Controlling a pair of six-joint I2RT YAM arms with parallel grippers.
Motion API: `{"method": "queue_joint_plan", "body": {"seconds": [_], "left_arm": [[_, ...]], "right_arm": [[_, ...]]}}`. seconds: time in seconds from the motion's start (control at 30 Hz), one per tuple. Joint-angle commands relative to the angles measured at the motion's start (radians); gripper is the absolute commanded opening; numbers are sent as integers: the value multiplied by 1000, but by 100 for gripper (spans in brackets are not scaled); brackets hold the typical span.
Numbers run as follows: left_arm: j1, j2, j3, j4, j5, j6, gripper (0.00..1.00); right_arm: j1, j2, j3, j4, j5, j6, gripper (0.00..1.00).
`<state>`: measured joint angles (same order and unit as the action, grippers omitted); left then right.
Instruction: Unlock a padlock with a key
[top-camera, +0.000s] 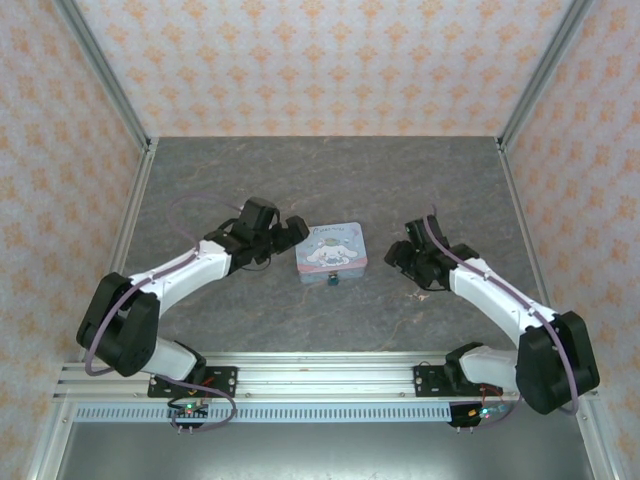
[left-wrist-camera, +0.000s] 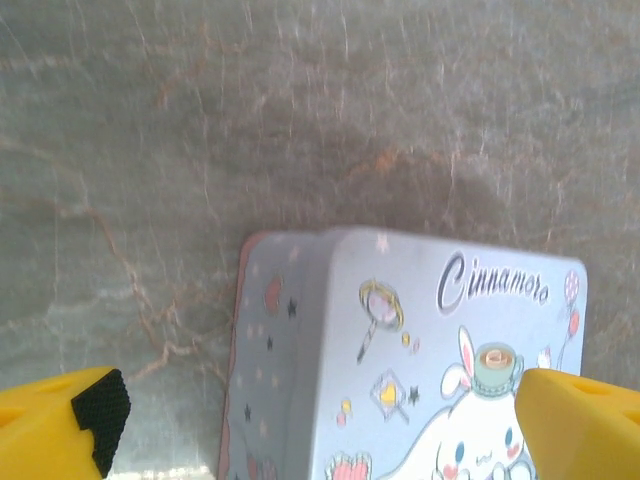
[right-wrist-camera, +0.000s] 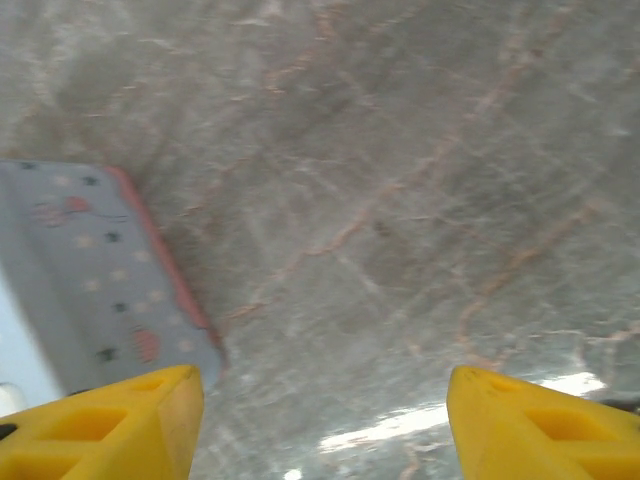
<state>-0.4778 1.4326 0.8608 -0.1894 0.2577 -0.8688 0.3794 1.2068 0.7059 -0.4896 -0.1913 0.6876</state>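
Padlock (top-camera: 331, 281), tiny and teal-blue, sits against the near edge of a smooth pastel cartoon-printed box (top-camera: 331, 247) on the grey marbled table (top-camera: 250, 180); the key is too small to make out. The left gripper (top-camera: 292, 232), blocky yellow fingers (left-wrist-camera: 60, 430) spread wide and empty, faces the box's left side, likely to brace it. The right gripper (top-camera: 399, 258) hovers near its right side, parted and holding nothing.

1. The left arm stretches forward and inward, its elbow low and its white forearm trailing behind and to the left of the claw
2. The left gripper (top-camera: 296, 232) points inward, jaws spread wide, yellow fingers (left-wrist-camera: 60, 430) far apart
3. The right arm mirrors it, forearm trailing behind and to the right of its claw
4. The right gripper (top-camera: 397, 257) points inward, its yellow fingertips (right-wrist-camera: 545, 430) parted
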Motion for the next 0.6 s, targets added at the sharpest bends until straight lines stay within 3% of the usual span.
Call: {"method": "queue_joint_plan", "body": {"seconds": [0.0, 0.3, 0.57], "left_arm": [[-47, -29, 2, -36, -15, -25, 100], [-151, -5, 28, -23, -47, -72, 100], [-158, 40, 65, -35, -23, -63, 100]], "right_arm": [[-37, 16, -36, -64, 57, -32, 65], [-91, 32, -114, -33, 27, -25, 65], [-91, 63, -172, 62, -58, 22, 54]]}}
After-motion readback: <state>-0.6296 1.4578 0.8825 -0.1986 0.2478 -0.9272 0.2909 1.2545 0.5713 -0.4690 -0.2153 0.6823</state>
